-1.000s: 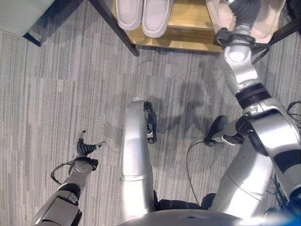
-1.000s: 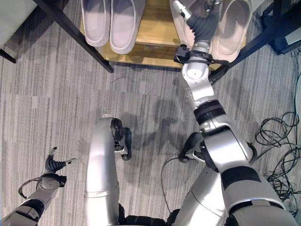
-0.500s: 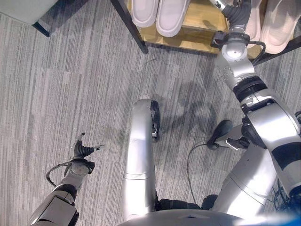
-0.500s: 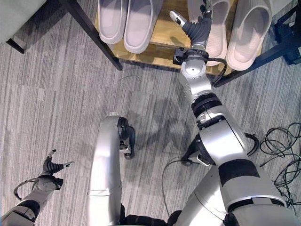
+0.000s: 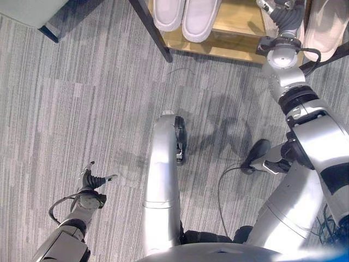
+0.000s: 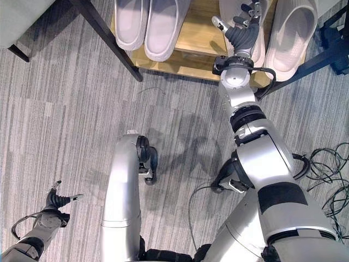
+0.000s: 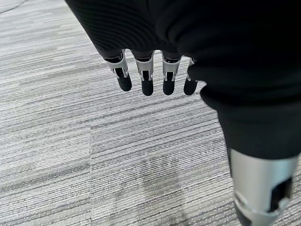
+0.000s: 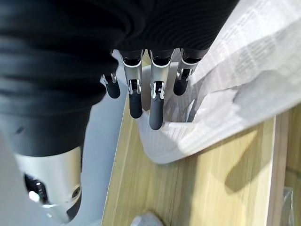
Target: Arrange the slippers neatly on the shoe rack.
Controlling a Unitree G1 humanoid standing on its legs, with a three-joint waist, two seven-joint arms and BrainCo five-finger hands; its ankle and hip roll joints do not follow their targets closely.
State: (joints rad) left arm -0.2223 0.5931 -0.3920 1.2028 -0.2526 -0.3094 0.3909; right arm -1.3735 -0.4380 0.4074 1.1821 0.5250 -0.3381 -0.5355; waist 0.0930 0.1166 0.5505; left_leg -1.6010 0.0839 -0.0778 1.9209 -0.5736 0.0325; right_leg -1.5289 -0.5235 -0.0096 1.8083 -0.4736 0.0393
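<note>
pale off-white slippers [image 6: 151, 24] are showing a fine ribbed texture; the shoe rack [image 6: 199, 41] shelf is showing light wood, with black legs; the floor [image 6: 65, 109] is showing grey streaked carpet.

right robot hand [image 6: 241, 28] shifted rightward over slipper [image 6: 246, 27]

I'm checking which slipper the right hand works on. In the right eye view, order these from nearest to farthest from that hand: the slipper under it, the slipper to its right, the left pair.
1. Slipper under the right hand.
2. Slipper on the right, beside it.
3. Left pair, across the shelf.
</note>
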